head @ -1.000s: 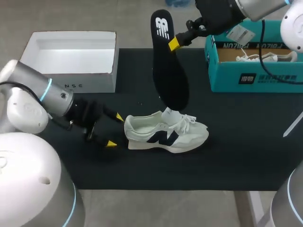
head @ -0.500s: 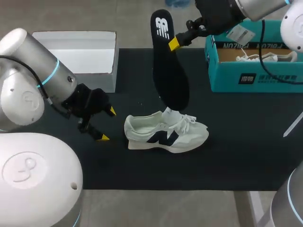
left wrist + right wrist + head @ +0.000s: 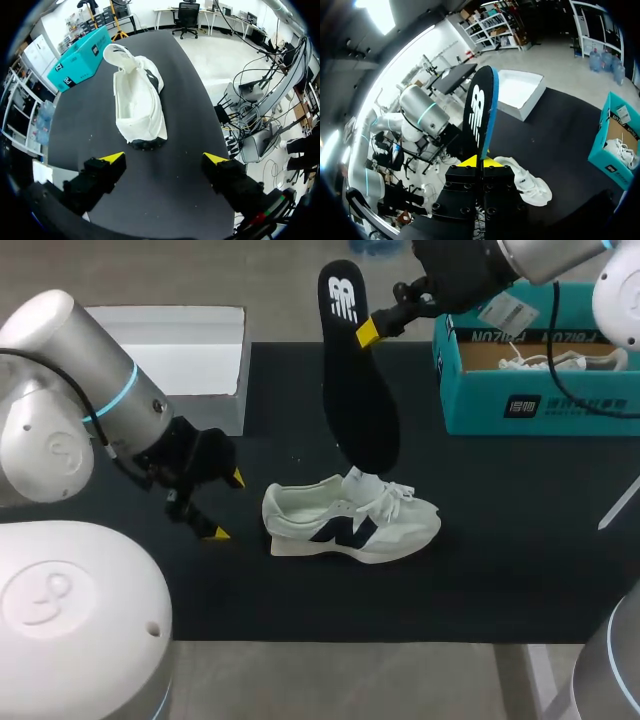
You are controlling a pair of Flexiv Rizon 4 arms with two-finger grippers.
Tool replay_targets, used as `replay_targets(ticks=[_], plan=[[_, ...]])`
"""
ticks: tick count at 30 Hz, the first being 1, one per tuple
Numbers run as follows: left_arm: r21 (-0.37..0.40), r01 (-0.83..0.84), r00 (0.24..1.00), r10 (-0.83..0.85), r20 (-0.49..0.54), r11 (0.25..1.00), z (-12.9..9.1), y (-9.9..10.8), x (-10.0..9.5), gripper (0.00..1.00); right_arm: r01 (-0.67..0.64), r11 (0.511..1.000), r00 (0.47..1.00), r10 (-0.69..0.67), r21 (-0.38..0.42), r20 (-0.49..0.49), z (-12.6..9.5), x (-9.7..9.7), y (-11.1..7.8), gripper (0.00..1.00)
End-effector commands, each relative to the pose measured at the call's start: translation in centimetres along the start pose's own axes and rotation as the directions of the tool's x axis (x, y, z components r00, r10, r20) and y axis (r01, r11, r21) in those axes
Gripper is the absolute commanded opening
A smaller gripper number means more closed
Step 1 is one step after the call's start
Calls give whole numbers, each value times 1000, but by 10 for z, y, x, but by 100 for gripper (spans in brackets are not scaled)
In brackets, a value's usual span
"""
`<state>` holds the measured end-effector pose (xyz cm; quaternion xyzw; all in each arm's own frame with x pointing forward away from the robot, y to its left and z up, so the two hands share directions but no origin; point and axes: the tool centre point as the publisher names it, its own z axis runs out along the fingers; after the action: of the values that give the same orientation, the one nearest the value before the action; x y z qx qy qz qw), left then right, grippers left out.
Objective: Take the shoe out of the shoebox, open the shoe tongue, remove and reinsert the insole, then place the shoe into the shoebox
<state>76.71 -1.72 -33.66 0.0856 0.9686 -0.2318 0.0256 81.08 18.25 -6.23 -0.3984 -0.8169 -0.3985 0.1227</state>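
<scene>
The white box [image 3: 160, 360] sits at the far left corner, just behind my left arm. The left gripper [image 3: 226, 505] hangs spread open and empty just beside the heel of the shoe [image 3: 350, 520], which lies on its sole on the black mat [image 3: 480, 580], held by nothing.

That is the main risk: pressing the insole [image 3: 358, 390] in could make the free shoe slide or tip. The insole hangs toe-down over the shoe's opening. Whether its toe touches the tongue I cannot tell. It could snag on the laces.

The right gripper [image 3: 368, 332] pinches only the insole's edge near the heel, so it may twist or slip.

There is bare mat in front of the shoe and to its right. The teal shoebox [image 3: 540, 405] sits at the far right, well apart from the shoe.
</scene>
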Motion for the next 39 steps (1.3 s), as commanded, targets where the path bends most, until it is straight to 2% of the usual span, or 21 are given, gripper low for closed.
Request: replay_targets(ticks=[1, 7, 12, 21, 27, 32, 39], plan=[[-1, 0, 1000, 0, 1, 1000, 0, 1, 1, 100, -32, 999, 999, 32, -5, 6, -11, -1, -3, 0], [-1, 0, 1000, 0, 1, 1000, 0, 1, 1, 100, -49, 999, 997, 50, -17, 55, -36, 8, -3, 0], [-1, 0, 1000, 0, 1, 1000, 0, 1, 1, 100, -52, 999, 998, 51, 10, 41, -28, 9, 2, 0], [-1, 0, 1000, 0, 1, 1000, 0, 1, 1, 100, -51, 998, 997, 53, -30, 52, -31, 9, -2, 0], [-14, -26, 1000, 26, 15, 1000, -7, -26, -9, 100, -51, 998, 997, 53, -30, 52, -31, 9, -2, 0], [-19, -48, 998, 49, 36, 999, -13, -58, -21, 100, -51, 998, 997, 53, -30, 52, -31, 9, -2, 0], [-74, -34, 997, 39, 60, 997, 9, -93, -51, 100, -51, 998, 997, 53, -30, 52, -31, 9, -2, 0]])
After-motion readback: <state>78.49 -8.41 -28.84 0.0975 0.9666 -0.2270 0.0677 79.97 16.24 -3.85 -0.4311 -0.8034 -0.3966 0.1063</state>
